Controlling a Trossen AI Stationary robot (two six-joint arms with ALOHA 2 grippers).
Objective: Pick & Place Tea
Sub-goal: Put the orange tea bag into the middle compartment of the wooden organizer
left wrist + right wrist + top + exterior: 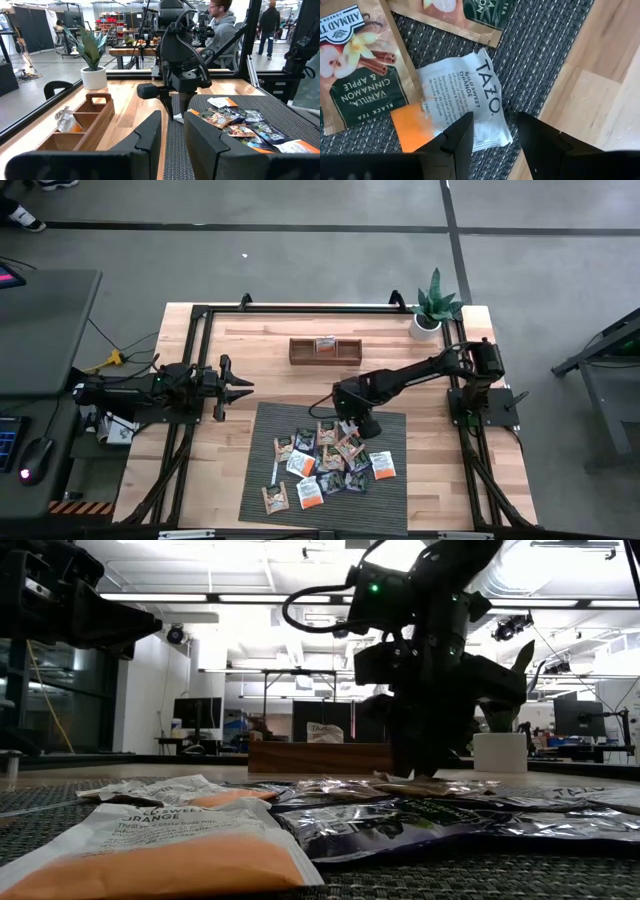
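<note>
Left arm waits at the left table edge, level over bare wood; left gripper [240, 389] points toward the table's middle, jaws parted with nothing between them.

Surface: pale wood plank table [440, 480] inside a black frame. A dark woven mat [262, 438] covers the near-centre.

Tea sachets [322, 461] lie scattered flat on the mat, some overlapping: orange, white, tan and dark ones. In the low view an orange-and-white sachet [150, 850] fills the foreground.

Wooden compartment tray [324, 351] sits beyond the mat toward the far edge; one sachet [325, 345] rests in its middle compartment.

Right arm reaches in from the right side, bent down over the mat's far edge. Right gripper [492, 135] hangs just above a white and orange Tazo sachet [465, 95] lying by the mat's border, jaws open on either side of it, not closed on it. A tan Ahmad vanilla-cinnamon-apple sachet [362, 65] lies beside it, overlapping one corner.

Potted plant [433, 305] in a white pot, far right corner.

Room: grey concrete floor with dark seams, ceiling strip lights, desks with monitors. Beyond the table a person in a grey hoodie [222, 27] sits; another person [269, 22] stands farther back.
</note>
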